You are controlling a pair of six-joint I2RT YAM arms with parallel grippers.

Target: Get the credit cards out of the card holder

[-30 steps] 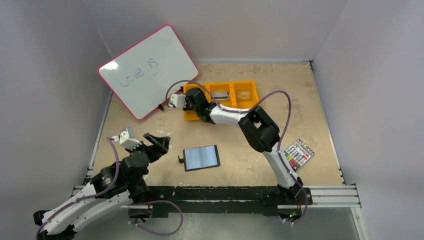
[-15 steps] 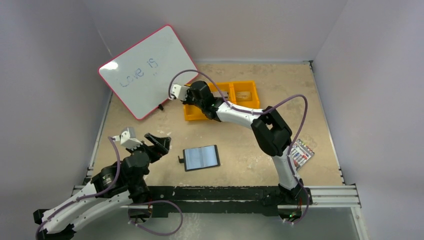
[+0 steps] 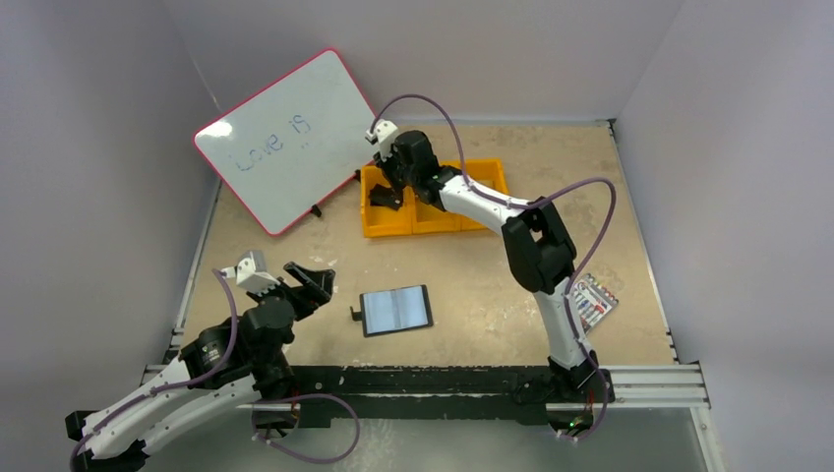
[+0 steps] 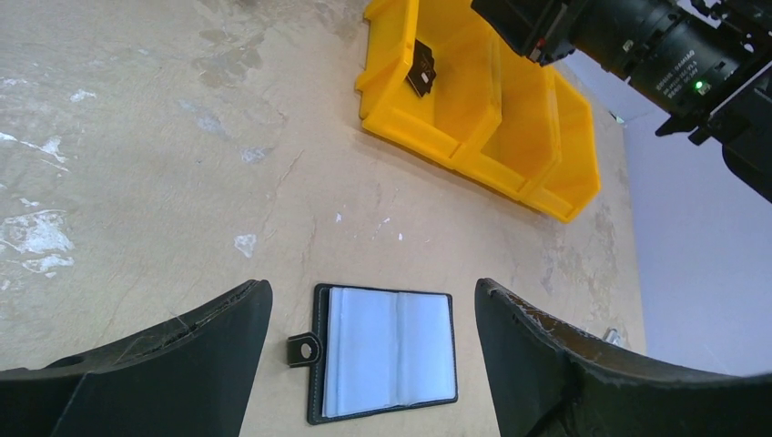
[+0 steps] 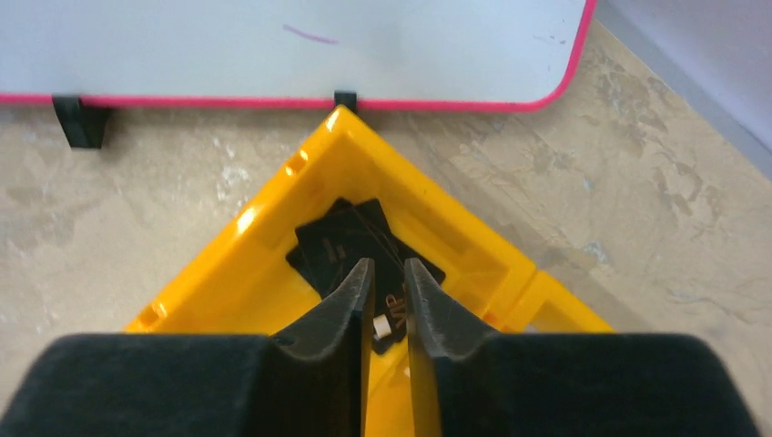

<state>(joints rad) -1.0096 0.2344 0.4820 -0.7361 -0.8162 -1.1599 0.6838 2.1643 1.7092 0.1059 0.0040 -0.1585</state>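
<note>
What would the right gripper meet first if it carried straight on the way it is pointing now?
Most likely the black credit card, which lies in the end compartment of the orange tray, just beyond the right gripper. Depth is hard to judge, but nothing else shows in between.

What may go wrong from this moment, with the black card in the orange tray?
1. The black card seems to lean on the wall of the orange tray, right under the nearly closed right pincer; pulling away might catch the card and flip it out.
2. The card holder lies open and loose below the open left pincer; pinching a shiny sleeve instead of a card may lift the whole holder.
</note>
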